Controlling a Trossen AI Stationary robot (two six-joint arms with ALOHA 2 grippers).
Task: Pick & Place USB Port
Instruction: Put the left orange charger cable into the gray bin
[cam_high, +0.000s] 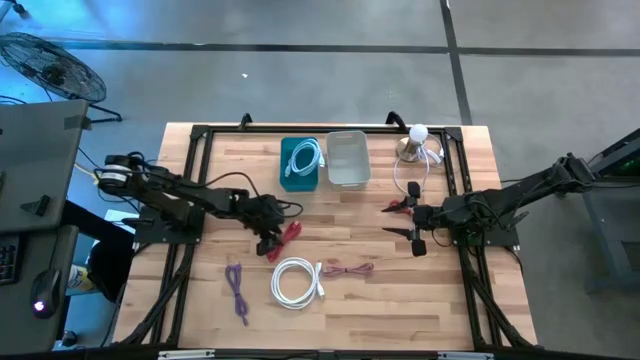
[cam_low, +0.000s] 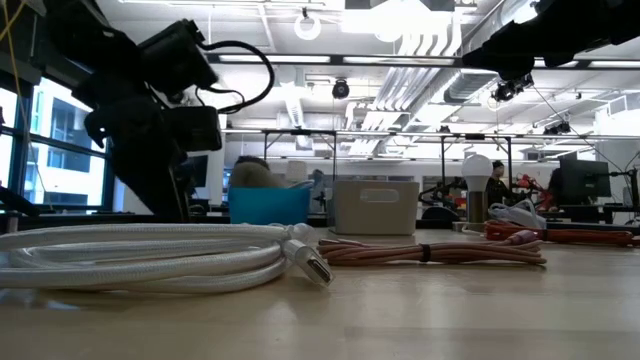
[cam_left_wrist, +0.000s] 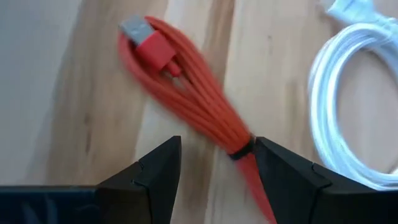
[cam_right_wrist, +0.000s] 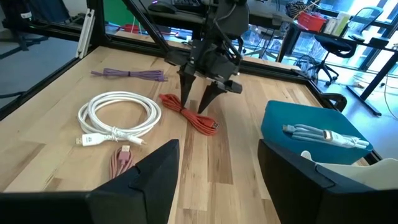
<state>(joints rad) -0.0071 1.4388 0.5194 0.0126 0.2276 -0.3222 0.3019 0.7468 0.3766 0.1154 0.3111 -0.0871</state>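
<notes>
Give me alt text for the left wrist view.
The open left gripper straddles the tie of a bundled red USB cable lying on the wooden table, its fingers not yet closed. A coiled white cable lies beside it.

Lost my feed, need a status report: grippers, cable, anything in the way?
Left gripper open, straddling red cable at its tie. Right gripper open, waiting mid-right of table. Cable flat on table; white coil close beside.

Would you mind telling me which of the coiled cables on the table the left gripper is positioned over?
The red cable: the open left gripper straddles its tied end. The white cable, pink cable and purple cable lie apart from it.
</notes>
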